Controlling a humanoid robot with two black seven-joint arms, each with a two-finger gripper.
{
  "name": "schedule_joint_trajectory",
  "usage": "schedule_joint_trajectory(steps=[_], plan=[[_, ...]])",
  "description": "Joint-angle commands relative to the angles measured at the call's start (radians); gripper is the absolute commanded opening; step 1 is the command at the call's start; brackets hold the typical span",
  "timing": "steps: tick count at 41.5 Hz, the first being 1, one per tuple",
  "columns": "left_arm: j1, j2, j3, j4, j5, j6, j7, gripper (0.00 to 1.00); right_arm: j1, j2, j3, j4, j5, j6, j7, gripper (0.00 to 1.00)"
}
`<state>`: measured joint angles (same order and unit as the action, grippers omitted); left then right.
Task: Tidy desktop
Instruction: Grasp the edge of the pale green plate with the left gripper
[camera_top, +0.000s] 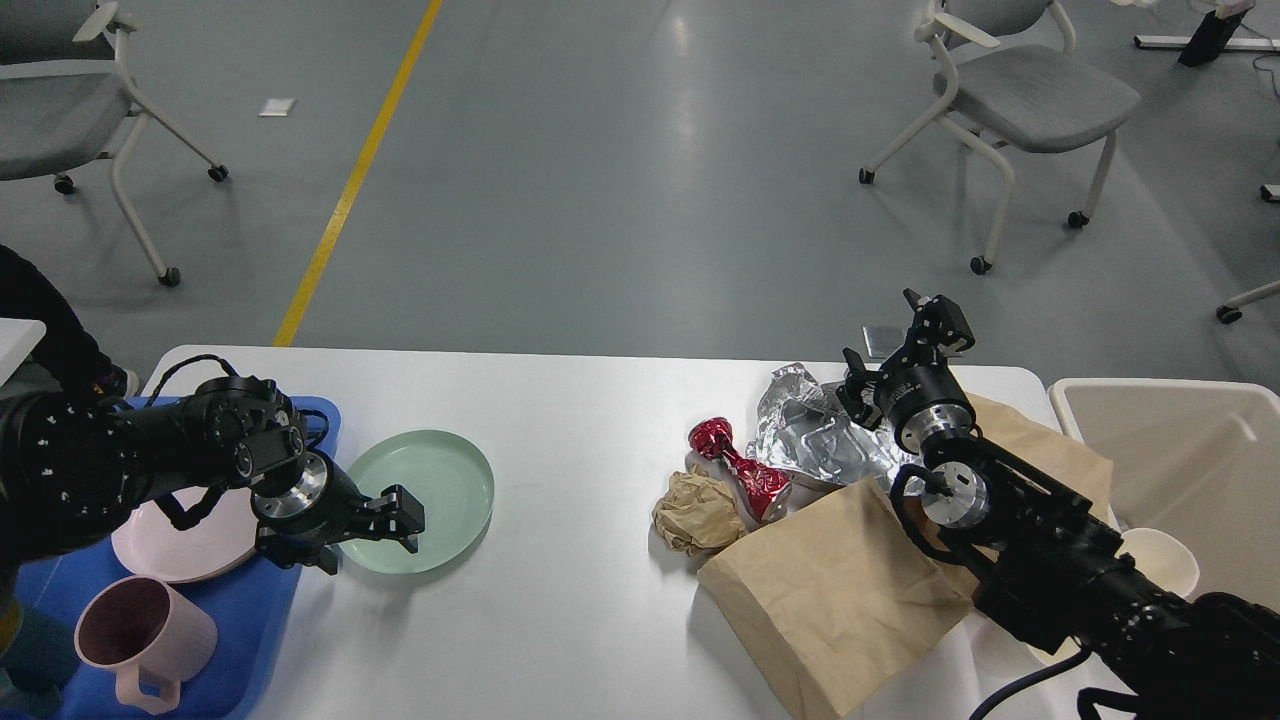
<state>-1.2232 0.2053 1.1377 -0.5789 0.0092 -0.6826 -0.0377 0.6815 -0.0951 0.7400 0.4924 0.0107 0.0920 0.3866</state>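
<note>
The desktop (560, 420) fills the lower view, and I take the green plate (425, 495) on its left part as landmark. My left gripper (400, 515) sits at the plate's near-left edge, fingers widely parted about the rim; they do not grip it. Left of the plate stands the blue tray (270, 620), holding a pink plate (180, 540) and a pink mug (140, 635). Well right of the plate lie a crumpled paper ball (697, 512), a red foil wrapper (740, 468), silver foil (815, 430) and a brown paper bag (840, 590). My right gripper (925, 335) hovers beyond the foil, its fingers wide open. Farther right is a beige bin (1170, 450). Step in hand, as I judge it: moving the plate to the tray. Next: secure the rim, lift, carry left.
</note>
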Motion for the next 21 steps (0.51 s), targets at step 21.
schedule_joint_trajectory(steps=[21], plan=[[0.088,-0.007,-0.059,0.063,0.000,0.081,-0.001,0.91,0.001,0.000,0.001,0.000,0.000,0.000,0.000,1.00]])
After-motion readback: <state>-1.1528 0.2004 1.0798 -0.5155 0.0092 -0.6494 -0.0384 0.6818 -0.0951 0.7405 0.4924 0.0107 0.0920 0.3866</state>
